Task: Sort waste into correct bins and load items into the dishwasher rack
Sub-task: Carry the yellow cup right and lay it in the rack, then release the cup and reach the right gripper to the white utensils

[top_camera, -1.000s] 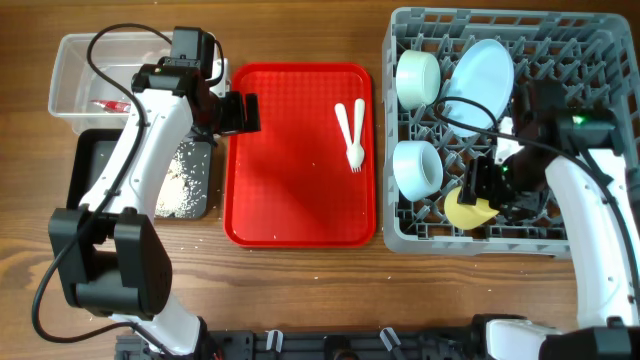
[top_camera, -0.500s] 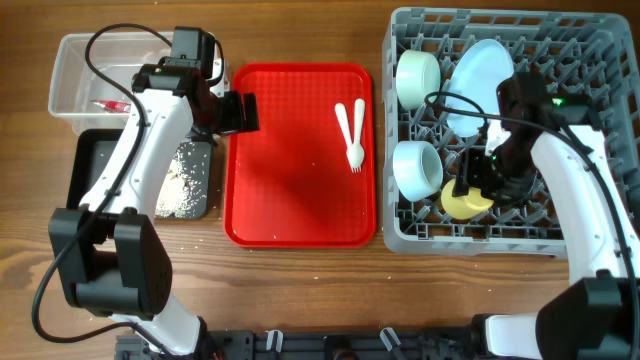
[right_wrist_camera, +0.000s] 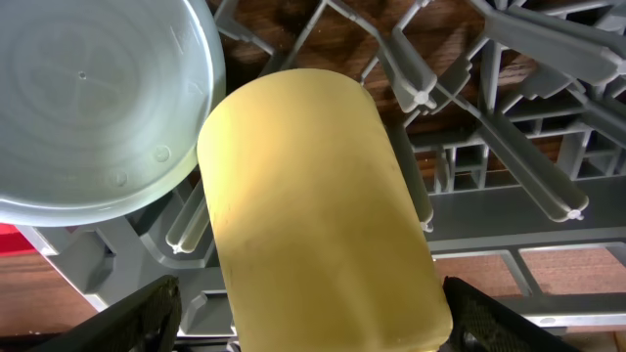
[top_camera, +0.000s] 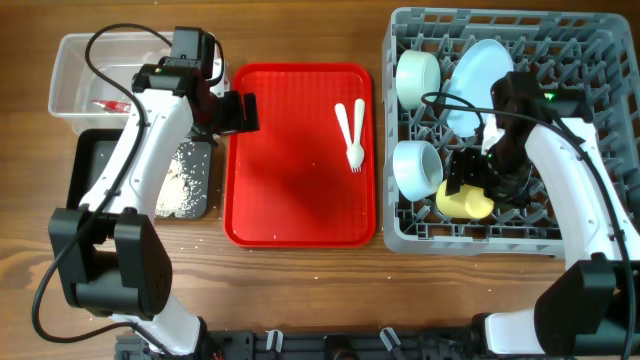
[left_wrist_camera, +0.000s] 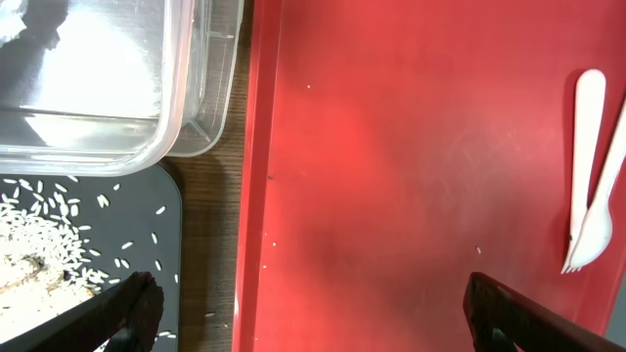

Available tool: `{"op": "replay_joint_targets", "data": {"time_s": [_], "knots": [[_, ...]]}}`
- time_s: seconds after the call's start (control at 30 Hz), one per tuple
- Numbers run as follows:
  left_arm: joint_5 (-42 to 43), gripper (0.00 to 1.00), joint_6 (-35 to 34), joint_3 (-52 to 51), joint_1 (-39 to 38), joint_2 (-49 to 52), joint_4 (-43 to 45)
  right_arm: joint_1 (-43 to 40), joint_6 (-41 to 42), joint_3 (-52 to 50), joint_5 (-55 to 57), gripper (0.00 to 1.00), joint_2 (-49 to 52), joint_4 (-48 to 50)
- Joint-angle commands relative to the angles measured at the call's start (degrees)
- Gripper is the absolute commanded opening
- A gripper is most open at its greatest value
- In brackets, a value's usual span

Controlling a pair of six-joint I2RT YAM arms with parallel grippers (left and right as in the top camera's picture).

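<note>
two wide-open, empty end effectors, left end effector (top_camera: 248, 113) and right end effector (right_wrist_camera: 311, 313), above wooden table (top_camera: 300, 290)

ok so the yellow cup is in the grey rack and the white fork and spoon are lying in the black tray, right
Not quite. The yellow cup is in the grey rack, but the white fork and spoon are lying on the red tray, as the overhead view shows.
</note>
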Motion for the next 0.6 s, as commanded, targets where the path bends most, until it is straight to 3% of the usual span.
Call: {"op": "replay_joint_targets", "data": {"time_s": [0.0, 0.57], "knots": [[-0.9, 1.0, -0.76, 0.66, -0.17, -0.37, 0.13, 0.39, 0.2, 1.33, 0.72, 0.86, -0.61, -0.42], [-0.87, 1.0, -0.79, 0.66, -0.17, -0.37, -0.31, 0.39, -1.66, 17.94, -3.74, 0.87, -6.88, -2.89]]}}
